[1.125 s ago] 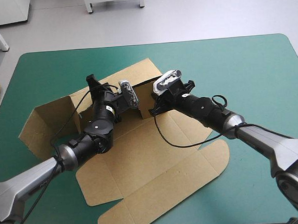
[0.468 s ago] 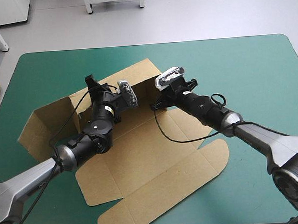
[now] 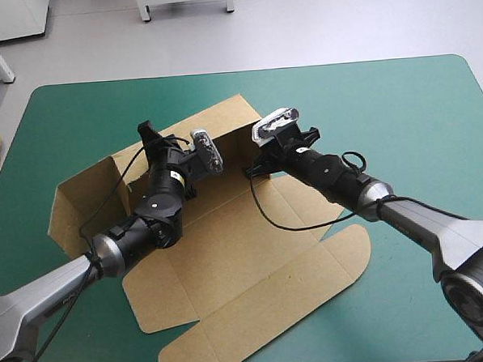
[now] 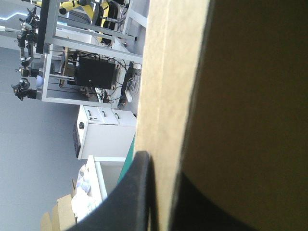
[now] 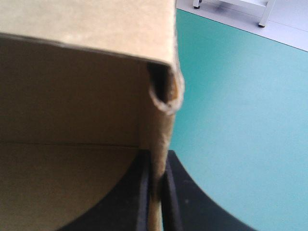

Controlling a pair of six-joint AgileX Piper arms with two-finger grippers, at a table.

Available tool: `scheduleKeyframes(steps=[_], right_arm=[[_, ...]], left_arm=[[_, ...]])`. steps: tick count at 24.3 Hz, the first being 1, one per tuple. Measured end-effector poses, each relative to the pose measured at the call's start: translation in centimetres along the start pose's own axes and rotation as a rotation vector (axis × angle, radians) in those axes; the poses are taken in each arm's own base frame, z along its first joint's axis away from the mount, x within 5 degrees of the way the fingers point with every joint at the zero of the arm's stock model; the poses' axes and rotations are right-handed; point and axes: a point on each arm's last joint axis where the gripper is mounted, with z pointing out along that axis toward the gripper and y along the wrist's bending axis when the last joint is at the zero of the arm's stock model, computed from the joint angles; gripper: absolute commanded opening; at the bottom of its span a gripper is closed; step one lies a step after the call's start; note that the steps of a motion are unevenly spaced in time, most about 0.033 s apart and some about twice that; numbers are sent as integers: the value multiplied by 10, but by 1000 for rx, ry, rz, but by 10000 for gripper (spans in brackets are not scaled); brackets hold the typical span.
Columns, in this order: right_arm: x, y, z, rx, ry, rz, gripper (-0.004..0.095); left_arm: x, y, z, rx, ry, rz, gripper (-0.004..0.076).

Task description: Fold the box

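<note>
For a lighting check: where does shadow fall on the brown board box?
High view: the brown cardboard box is shaded inside the raised far wall, its flat panels bright. Left wrist view: one wall face is dark, its edge strip bright. Right wrist view: the inner wall is shaded, the teal-green cover bright.

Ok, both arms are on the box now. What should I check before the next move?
1. Grip of the left gripper on the box: ok, shut on a wall.
2. Grip of the right gripper: ok, shut on a wall's end edge.
3. Is the far wall raised between the two grippers: ok.
4. Is the left side flap standing: ok.
5. Is the lid panel flat on the table: ok.
6. Is the corner fold at the right gripper fully seated: cannot tell.
</note>
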Motion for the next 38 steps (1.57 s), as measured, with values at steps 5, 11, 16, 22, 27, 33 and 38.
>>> scheduleKeyframes(steps=[5, 11, 16, 22, 27, 33, 38], right_arm=[[0, 0, 0, 0, 0, 3, -19], [0, 0, 0, 0, 0, 9, -19], [0, -1, 0, 4, 0, 19, -19], [0, -1, 1, 3, 1, 21, -19], [-1, 0, 1, -12, 4, 21, -19], [-3, 0, -3, -53, 12, 21, -15], [-6, -25, -15, -123, 64, 121, -12]], left_arm=[[0, 0, 0, 0, 1, 0, 1], [-5, -5, -7, 28, -22, -32, 298], [-17, -17, -17, 96, -79, -84, 386], [-32, -29, -38, 115, -126, -58, 293], [-35, -22, -63, 109, -170, -93, -1], [-23, 9, -83, 39, -135, -197, -2], [-4, 57, -88, 26, -70, -415, -2]])
